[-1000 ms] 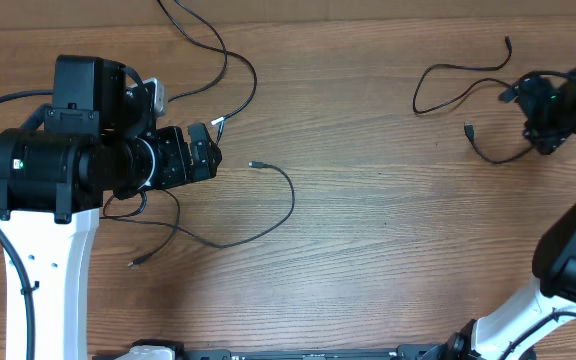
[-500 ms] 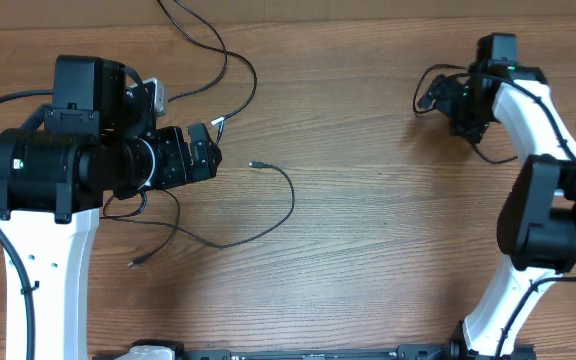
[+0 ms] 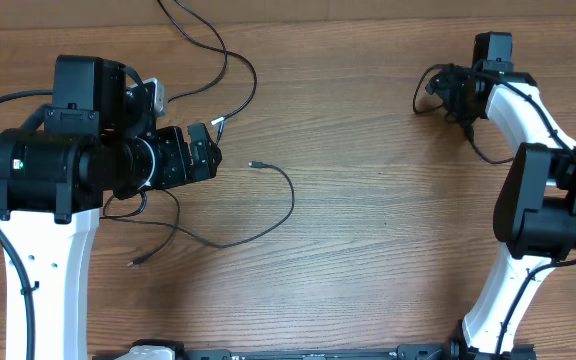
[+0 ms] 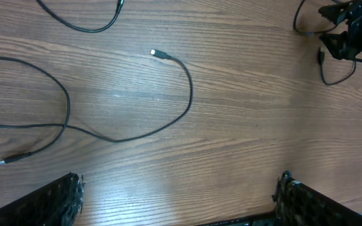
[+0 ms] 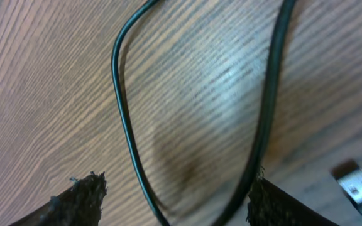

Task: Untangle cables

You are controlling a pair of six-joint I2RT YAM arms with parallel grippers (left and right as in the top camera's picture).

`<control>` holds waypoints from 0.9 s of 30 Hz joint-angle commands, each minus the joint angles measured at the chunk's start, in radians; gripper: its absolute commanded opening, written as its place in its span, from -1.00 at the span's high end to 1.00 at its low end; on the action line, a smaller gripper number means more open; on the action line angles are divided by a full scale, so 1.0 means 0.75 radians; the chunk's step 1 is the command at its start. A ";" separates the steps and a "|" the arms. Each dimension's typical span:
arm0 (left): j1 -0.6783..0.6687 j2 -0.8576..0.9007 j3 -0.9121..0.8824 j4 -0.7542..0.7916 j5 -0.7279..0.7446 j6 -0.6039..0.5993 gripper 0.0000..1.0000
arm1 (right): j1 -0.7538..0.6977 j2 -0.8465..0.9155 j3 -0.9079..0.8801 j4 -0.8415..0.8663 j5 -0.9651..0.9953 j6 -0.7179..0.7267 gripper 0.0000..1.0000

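Observation:
A thin black cable [image 3: 290, 200] with a small silvery plug [image 3: 257, 164] loops across the middle of the table; it also shows in the left wrist view [image 4: 187, 103]. Another black cable [image 3: 249, 82] comes down from the top edge. A third black cable [image 3: 419, 92] lies at the far right. My left gripper [image 3: 211, 152] is open and empty [image 4: 178, 201], above the table. My right gripper [image 3: 450, 95] is open, low over the third cable, whose loop [image 5: 123, 119] runs between its fingers [image 5: 181, 201]. A plug end [image 5: 357, 182] shows beside the right finger.
The wooden table [image 3: 388, 250] fills the view. More cable strands [image 3: 158, 225] with a plug end [image 3: 133, 263] lie under the left arm. The right arm's white links [image 3: 538, 110] arch over the table's right side.
My right arm has swung from the table's right edge to the left and up, and its gripper is now over the right cable's loop. The left arm has not moved.

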 commanded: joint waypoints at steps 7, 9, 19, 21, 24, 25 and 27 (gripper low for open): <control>-0.007 -0.002 0.018 0.002 -0.012 0.017 -0.99 | -0.004 0.064 0.015 0.048 0.040 0.010 0.41; -0.007 -0.002 0.018 0.002 -0.012 0.017 -1.00 | -0.012 0.057 0.040 0.047 0.006 0.010 0.57; -0.007 -0.002 0.018 0.002 -0.012 0.017 -0.99 | -0.040 0.037 0.336 0.053 -0.169 -0.079 0.92; -0.007 -0.002 0.018 0.002 -0.012 0.017 -0.99 | -0.040 0.037 0.376 0.059 -0.170 -0.159 0.91; -0.007 -0.002 0.018 0.002 -0.012 0.017 -0.99 | -0.040 0.037 0.385 0.047 -0.167 -0.213 -0.38; -0.007 -0.002 0.018 0.002 -0.012 0.017 -0.99 | -0.040 0.038 0.385 0.029 -0.166 -0.221 -0.73; -0.007 -0.002 0.018 0.002 -0.012 0.017 -1.00 | -0.040 0.040 0.385 -0.023 -0.153 -0.274 -0.80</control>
